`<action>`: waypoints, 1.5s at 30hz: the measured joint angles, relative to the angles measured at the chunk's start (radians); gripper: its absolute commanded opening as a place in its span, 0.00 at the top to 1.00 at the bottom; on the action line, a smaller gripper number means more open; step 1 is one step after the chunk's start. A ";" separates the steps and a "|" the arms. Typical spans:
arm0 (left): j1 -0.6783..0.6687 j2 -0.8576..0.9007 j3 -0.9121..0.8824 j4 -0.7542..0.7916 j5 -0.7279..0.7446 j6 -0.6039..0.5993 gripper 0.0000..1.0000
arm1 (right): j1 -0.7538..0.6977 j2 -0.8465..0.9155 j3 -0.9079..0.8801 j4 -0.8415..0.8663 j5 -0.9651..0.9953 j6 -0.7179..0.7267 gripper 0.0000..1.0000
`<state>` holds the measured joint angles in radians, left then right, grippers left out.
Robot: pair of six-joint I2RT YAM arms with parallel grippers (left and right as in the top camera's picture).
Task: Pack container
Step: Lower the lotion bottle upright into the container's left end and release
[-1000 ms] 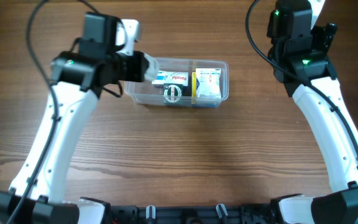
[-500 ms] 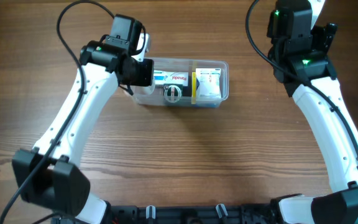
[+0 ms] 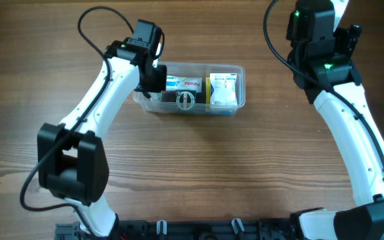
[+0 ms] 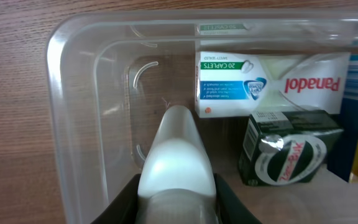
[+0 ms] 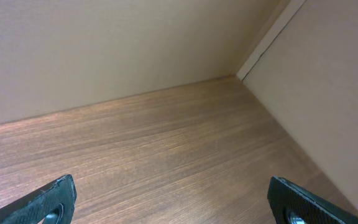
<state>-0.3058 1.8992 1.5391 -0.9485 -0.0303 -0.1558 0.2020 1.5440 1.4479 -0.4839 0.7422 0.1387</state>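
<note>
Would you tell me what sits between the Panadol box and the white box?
A thin yellow-edged box stands between the Panadol box and the white box inside the container, as the overhead view shows.

A brown wooden table (image 3: 199, 167) with lengthwise grain runs to its far edge against a plain beige wall (image 5: 104, 50), where a second beige wall (image 5: 328, 93) joins at the far right corner.

Left arm (image 3: 105, 87) reaches forward, left fingers (image 4: 176, 155) closed around a white bottle; right arm (image 3: 342, 113) also reaches forward, right fingers (image 5: 55, 198) spread wide.
</note>
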 measured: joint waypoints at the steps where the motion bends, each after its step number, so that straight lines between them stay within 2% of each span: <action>1: 0.000 0.004 0.000 0.003 0.000 0.000 0.85 | 0.000 0.000 0.000 0.000 0.000 0.000 0.00; 18: 0.000 0.024 0.000 0.019 -0.037 -0.004 0.86 | 0.000 0.000 0.000 0.000 0.000 0.000 0.00; 45: 0.000 0.027 -0.039 0.134 -0.052 -0.004 0.85 | 0.000 0.000 0.000 0.000 0.000 0.000 0.00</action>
<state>-0.3058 1.9266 1.4998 -0.8143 -0.0822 -0.1596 0.2020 1.5440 1.4475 -0.4839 0.7422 0.1383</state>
